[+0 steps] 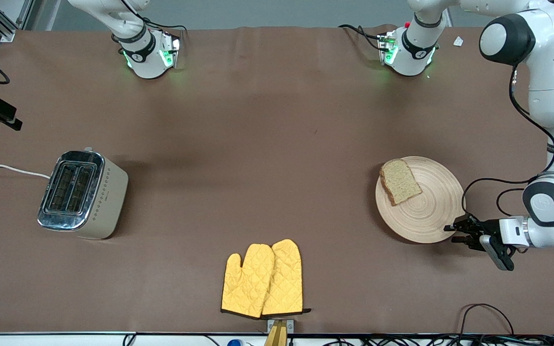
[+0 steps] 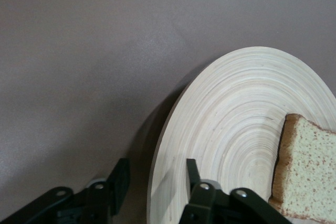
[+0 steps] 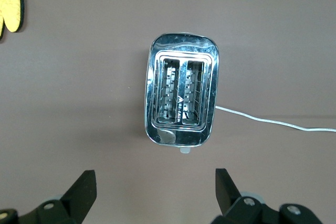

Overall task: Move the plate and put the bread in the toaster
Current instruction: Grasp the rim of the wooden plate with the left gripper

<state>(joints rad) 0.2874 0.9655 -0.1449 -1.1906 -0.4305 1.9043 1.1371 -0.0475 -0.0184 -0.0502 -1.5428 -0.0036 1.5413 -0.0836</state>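
The left pincer (image 2: pixel 152 184) straddles the plate (image 2: pixel 231 129) rim, part-open and not yet clamped; next it must pinch and drag. The right pincer (image 3: pixel 155 192) waits wide open above the toaster (image 3: pixel 182 95).

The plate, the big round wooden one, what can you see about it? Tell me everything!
The plate is a big, round, pale wooden disc with ring grooves. It lies flat on the brown table toward the left arm's end. A slice of brown bread lies on it, poking past the rim farthest from the front camera. The left gripper has one finger on each side of its rim, not yet clamped tight.
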